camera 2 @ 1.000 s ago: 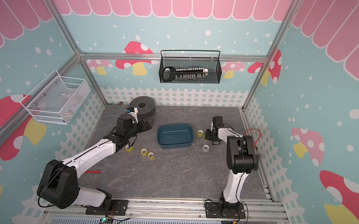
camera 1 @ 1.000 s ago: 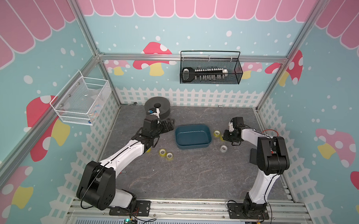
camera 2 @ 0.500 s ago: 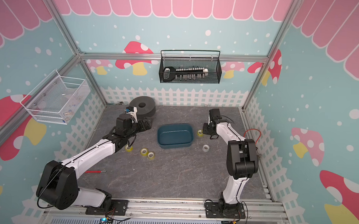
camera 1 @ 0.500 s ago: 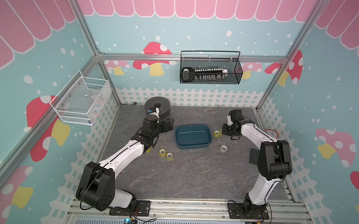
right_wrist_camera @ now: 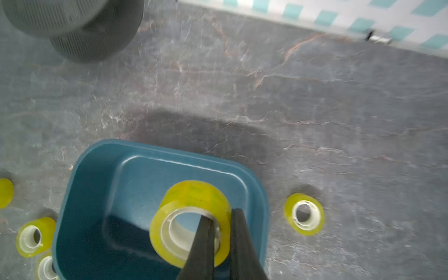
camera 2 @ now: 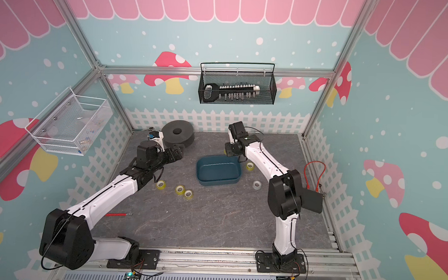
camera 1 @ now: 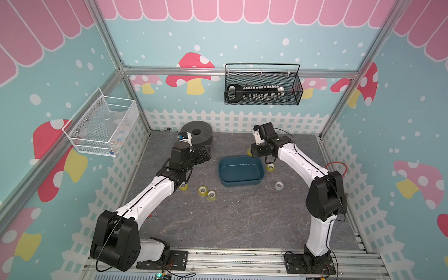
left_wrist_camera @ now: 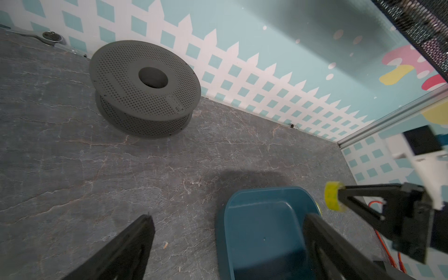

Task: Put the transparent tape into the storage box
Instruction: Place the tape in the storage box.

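From above, the right gripper [camera 1: 251,152] is mostly masked by its own wrist, with only a sliver of yellow showing there; its wrist camera shows the fingers pinching the wall of the transparent tape [right_wrist_camera: 191,224], one finger through the core, the roll held above the storage box [camera 1: 241,171] at its far right corner. The left gripper [left_wrist_camera: 225,244] hovers left of the box, fingers spread wide, tips in view. Loose rolls [camera 1: 207,192] lie near left; open floor nearer.
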`<state>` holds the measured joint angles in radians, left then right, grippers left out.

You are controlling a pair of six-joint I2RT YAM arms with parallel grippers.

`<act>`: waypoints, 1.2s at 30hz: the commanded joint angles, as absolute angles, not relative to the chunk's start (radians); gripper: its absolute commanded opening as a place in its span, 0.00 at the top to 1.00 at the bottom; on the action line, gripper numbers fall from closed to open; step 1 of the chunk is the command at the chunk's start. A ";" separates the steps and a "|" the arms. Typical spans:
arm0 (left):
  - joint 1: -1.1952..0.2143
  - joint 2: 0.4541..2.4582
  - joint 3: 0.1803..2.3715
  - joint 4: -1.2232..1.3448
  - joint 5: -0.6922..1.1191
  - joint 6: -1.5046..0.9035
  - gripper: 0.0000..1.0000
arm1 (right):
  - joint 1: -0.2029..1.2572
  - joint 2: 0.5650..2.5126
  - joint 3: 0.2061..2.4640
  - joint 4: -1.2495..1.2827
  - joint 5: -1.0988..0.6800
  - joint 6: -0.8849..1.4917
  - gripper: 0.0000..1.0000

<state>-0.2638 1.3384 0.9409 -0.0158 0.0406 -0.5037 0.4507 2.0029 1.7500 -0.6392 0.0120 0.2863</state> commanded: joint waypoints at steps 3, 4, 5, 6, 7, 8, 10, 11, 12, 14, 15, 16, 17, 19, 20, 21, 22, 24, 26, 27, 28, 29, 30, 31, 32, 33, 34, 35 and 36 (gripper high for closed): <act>-0.253 1.303 0.912 -0.077 0.063 -0.507 0.01 | 0.484 2.128 1.774 -0.678 0.007 0.256 1.00; -0.253 1.301 0.907 -0.076 0.064 -0.509 0.01 | 0.485 2.146 1.772 -0.676 0.009 0.258 1.00; -0.253 1.298 0.903 -0.077 0.065 -0.511 0.01 | 0.486 2.160 1.772 -0.675 0.011 0.258 1.00; -0.253 1.297 0.900 -0.077 0.063 -0.512 0.01 | 0.486 2.172 1.768 -0.670 0.014 0.258 1.00; -0.252 1.295 0.899 -0.077 0.064 -0.514 0.01 | 0.486 2.179 1.763 -0.662 0.022 0.258 1.00; -0.252 1.298 0.896 -0.077 0.064 -0.514 0.01 | 0.486 2.184 1.761 -0.655 0.030 0.258 1.00; -0.252 1.300 0.896 -0.077 0.068 -0.515 0.01 | 0.486 2.200 1.770 -0.653 0.044 0.256 1.00; -0.252 1.300 0.899 -0.075 0.067 -0.515 0.01 | 0.485 2.204 1.773 -0.653 0.050 0.255 1.00; -0.250 1.302 0.899 -0.077 0.067 -0.516 0.01 | 0.485 2.210 1.775 -0.654 0.056 0.256 1.00; -0.250 1.304 0.900 -0.077 0.065 -0.515 0.01 | 0.486 2.219 1.775 -0.656 0.071 0.256 1.00; -0.250 1.305 0.900 -0.077 0.065 -0.514 0.01 | 0.486 2.222 1.775 -0.660 0.083 0.258 1.00; -0.250 1.304 0.898 -0.077 0.065 -0.515 0.01 | 0.486 2.223 1.773 -0.660 0.096 0.261 1.00; -0.248 1.305 0.898 -0.077 0.065 -0.514 0.01 | 0.486 2.225 1.773 -0.661 0.107 0.262 1.00; -0.248 1.305 0.895 -0.076 0.064 -0.514 0.01 | 0.486 2.231 1.776 -0.662 0.123 0.261 1.00; -0.248 1.307 0.894 -0.076 0.065 -0.514 0.01 | 0.485 2.235 1.778 -0.666 0.131 0.262 1.00; -0.248 1.306 0.894 -0.076 0.065 -0.514 0.01 | 0.485 2.239 1.779 -0.666 0.136 0.262 1.00; -0.248 1.305 0.894 -0.074 0.066 -0.515 0.01 | 0.484 2.243 1.778 -0.667 0.142 0.264 1.00; -0.248 1.300 0.895 -0.075 0.063 -0.514 0.01 | 0.484 2.251 1.780 -0.666 0.152 0.269 1.00; -0.247 1.299 0.896 -0.076 0.063 -0.513 0.01 | 0.485 2.258 1.787 -0.662 0.151 0.270 0.94; -0.247 1.298 0.895 -0.077 0.062 -0.511 0.01 | 0.485 2.262 1.790 -0.659 0.150 0.270 0.91; -0.246 1.295 0.894 -0.077 0.062 -0.511 0.01 | 0.485 2.265 1.795 -0.659 0.149 0.270 0.89; -0.246 1.292 0.893 -0.077 0.063 -0.511 0.01 | 0.485 2.267 1.800 -0.658 0.149 0.270 0.85; -0.247 1.292 0.892 -0.078 0.061 -0.511 0.01 | 0.485 2.268 1.804 -0.660 0.149 0.271 0.79; -0.247 1.290 0.890 -0.081 0.061 -0.511 0.01 | 0.485 2.264 1.806 -0.660 0.149 0.272 0.71; -0.247 1.288 0.889 -0.082 0.061 -0.510 0.01 | 0.485 2.261 1.808 -0.660 0.149 0.270 0.67; -0.247 1.286 0.888 -0.084 0.061 -0.511 0.01 | 0.485 2.257 1.810 -0.659 0.146 0.270 0.63; -0.246 1.284 0.886 -0.086 0.059 -0.511 0.01 | 0.485 2.252 1.810 -0.660 0.146 0.268 0.61; -0.245 1.282 0.883 -0.089 0.058 -0.511 0.01 | 0.485 2.249 1.810 -0.660 0.149 0.269 0.60; -0.245 1.280 0.880 -0.089 0.058 -0.511 0.01 | 0.485 2.245 1.812 -0.660 0.149 0.267 0.59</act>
